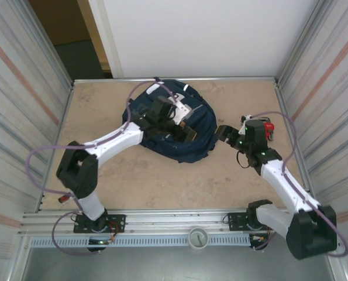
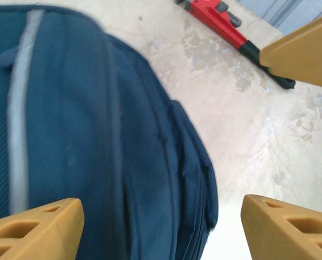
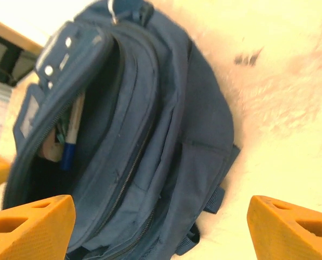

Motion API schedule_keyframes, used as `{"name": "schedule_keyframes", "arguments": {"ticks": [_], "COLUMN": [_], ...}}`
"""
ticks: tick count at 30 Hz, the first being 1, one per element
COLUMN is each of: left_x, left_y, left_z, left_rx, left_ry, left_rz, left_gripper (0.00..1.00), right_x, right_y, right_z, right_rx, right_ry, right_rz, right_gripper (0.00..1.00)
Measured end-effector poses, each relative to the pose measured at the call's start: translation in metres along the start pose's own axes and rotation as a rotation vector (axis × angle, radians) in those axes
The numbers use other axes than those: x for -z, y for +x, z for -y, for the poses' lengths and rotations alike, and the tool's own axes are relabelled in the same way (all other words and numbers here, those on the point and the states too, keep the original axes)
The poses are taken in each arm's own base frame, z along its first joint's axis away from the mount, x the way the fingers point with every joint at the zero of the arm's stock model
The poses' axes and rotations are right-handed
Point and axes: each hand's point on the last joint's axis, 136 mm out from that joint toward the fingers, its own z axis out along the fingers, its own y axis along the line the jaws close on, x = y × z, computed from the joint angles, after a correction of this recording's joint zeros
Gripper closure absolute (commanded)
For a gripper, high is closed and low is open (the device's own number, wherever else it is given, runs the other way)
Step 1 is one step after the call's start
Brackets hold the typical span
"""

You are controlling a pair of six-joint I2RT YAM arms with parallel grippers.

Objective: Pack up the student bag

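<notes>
Left gripper, fingers spread wide and empty, hovers over the student bag, which lies upper centre in the overhead view. An open pocket shows pens inside. Right gripper, also wide and empty, sits just right of the bag. A red wrench lies on the table, so packing looks unfinished.

Beige mottled table: student bag lies toward far edge; red pipe wrench apparently right of it.
</notes>
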Motion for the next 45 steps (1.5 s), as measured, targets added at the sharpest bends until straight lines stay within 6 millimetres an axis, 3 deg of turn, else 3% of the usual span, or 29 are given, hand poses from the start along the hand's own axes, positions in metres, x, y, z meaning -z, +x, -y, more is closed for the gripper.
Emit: {"name": "schedule_keyframes", "arguments": {"ticks": [2, 7, 9, 12, 17, 22, 26, 29, 31, 34, 38, 41, 45], "left_x": [0.026, 0.086, 0.092, 0.089, 0.07, 0.045, 0.032, 0.028, 0.025, 0.014, -0.004, -0.007, -0.005], "left_y": [0.001, 0.003, 0.015, 0.038, 0.052, 0.057, 0.054, 0.046, 0.043, 0.046, 0.062, 0.064, 0.069], "left_z": [-0.022, -0.106, -0.121, -0.133, -0.149, -0.15, -0.136, -0.125, -0.12, -0.117, -0.12, -0.115, -0.105], "left_rx": [0.064, 0.278, 0.327, 0.389, 0.444, 0.463, 0.417, 0.378, 0.357, 0.35, 0.37, 0.379, 0.386], "left_ry": [-0.051, -0.24, -0.281, -0.312, -0.31, -0.265, -0.233, -0.212, -0.2, -0.177, -0.147, -0.112, -0.083], "left_rz": [0.056, 0.207, 0.212, 0.179, 0.113, 0.043, -0.001, -0.006, -0.008, -0.027, -0.077, -0.078, -0.046], "left_gripper": [0.21, 0.2, 0.2, 0.2, 0.27, 0.29, 0.3, 0.31, 0.32, 0.35, 0.45, 0.55, 0.57], "right_x": [-0.017, -0.048, -0.06, -0.076, -0.108, -0.117, -0.093, -0.069, -0.064, -0.074, -0.1, -0.117, -0.133], "right_y": [0.005, 0.0, -0.007, -0.011, 0.003, 0.02, 0.015, 0.009, 0.012, 0.026, 0.039, 0.033, 0.016], "right_z": [-0.012, -0.062, -0.077, -0.085, -0.062, -0.028, -0.019, 0.002, 0.014, 0.009, -0.002, -0.011, -0.019], "right_rx": [0.026, 0.137, 0.166, 0.202, 0.247, 0.296, 0.23, 0.098, 0.041, -0.007, -0.035, -0.031, 0.007], "right_ry": [-0.006, -0.056, -0.072, -0.063, 0.042, 0.155, 0.077, 0.027, 0.034, -0.011, -0.043, -0.054, -0.037], "right_rz": [-0.054, -0.083, -0.067, -0.052, -0.095, -0.164, -0.17, -0.147, -0.15, -0.212, -0.295, -0.317, -0.328], "right_gripper": [0.11, 0.11, 0.11, 0.12, 0.18, 0.2, 0.17, 0.15, 0.15, 0.25, 0.48, 0.57, 0.6]}}
